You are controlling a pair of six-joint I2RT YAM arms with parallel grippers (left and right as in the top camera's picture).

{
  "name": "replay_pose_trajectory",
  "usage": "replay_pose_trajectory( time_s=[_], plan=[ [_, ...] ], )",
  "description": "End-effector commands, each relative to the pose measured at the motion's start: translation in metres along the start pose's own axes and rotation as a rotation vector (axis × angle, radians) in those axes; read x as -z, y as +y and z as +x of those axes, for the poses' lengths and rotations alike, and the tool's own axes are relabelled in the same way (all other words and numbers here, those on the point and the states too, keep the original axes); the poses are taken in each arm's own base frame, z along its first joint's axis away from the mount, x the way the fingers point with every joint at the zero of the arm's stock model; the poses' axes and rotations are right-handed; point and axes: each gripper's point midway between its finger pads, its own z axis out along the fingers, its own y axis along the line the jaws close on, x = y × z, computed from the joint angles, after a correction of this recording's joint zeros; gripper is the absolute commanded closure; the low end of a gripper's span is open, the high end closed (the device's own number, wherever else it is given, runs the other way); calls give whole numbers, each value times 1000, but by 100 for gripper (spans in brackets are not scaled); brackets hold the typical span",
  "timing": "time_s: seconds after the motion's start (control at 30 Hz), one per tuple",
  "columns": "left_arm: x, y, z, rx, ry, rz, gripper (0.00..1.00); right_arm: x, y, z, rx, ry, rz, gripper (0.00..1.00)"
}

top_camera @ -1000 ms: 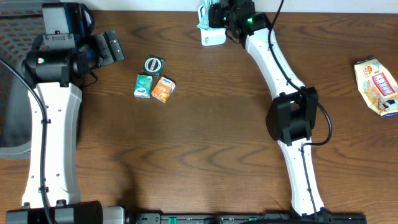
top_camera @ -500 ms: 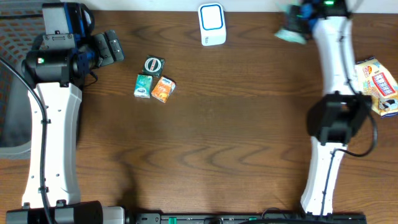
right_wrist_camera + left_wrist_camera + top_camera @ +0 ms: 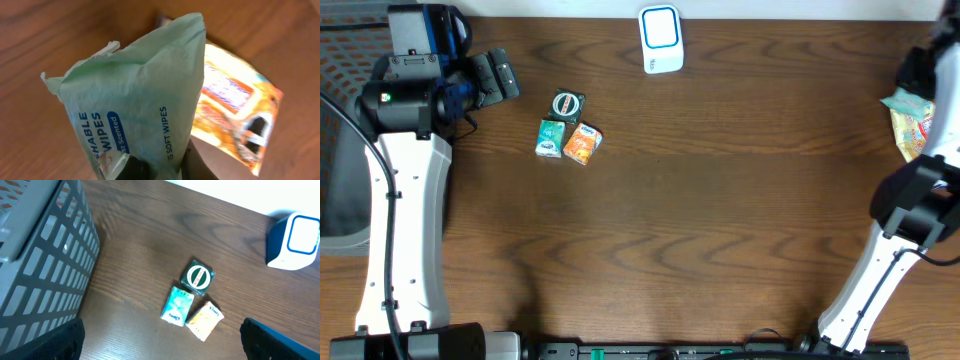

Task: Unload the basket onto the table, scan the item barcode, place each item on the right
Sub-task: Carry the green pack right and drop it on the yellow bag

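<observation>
The table (image 3: 700,220) is dark brown, with a wavy wood grain. At the upper middle of the overhead view, the scanner (image 3: 661,40) is white with a blue-outlined white face. Left of the middle are three small packets. The dark green packet (image 3: 567,105) has a white round mark, the teal packet (image 3: 551,138) has white print, and the orange packet (image 3: 582,143) is partly pale. In the right wrist view, the wipes pack (image 3: 140,110) is pale mint green with a blue label and dark letters. The snack bag (image 3: 240,115) behind it is yellow and orange with some white. The basket (image 3: 40,260) is a grey grid.
</observation>
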Motion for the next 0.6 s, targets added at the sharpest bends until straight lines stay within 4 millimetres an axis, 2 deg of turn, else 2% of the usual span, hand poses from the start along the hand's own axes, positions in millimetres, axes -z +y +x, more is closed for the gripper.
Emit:
replay_pose_trajectory(
  time_s=[0.0, 0.07, 0.1, 0.23, 0.27, 0.33, 0.43, 0.5, 0.57],
  plan=[
    [-3, 3, 2, 7, 9, -15, 2, 2, -35, -5, -114, 0, 35, 99],
    [-3, 3, 2, 7, 9, -15, 2, -5, -46, -1, -131, 23, 39, 94],
    [-3, 3, 2, 8, 9, -15, 3, -8, -50, 1, -136, 32, 45, 88],
    [-3, 3, 2, 8, 9, -15, 3, -25, -64, 12, -152, 80, 66, 60],
    [-3, 3, 2, 8, 9, -15, 2, -30, -66, 16, -154, 92, 70, 48],
    [-3, 3, 2, 7, 9, -15, 2, -35, -68, 21, -154, 110, 75, 36],
    [-3, 3, 2, 8, 9, -15, 2, -34, -67, 22, -152, 113, 70, 25],
    [-3, 3, 2, 7, 9, -15, 2, -29, -60, 22, -150, 112, 38, 23],
    [-3, 3, 2, 8, 9, -15, 3, -19, -44, 20, -150, 108, -43, 22]
  ],
)
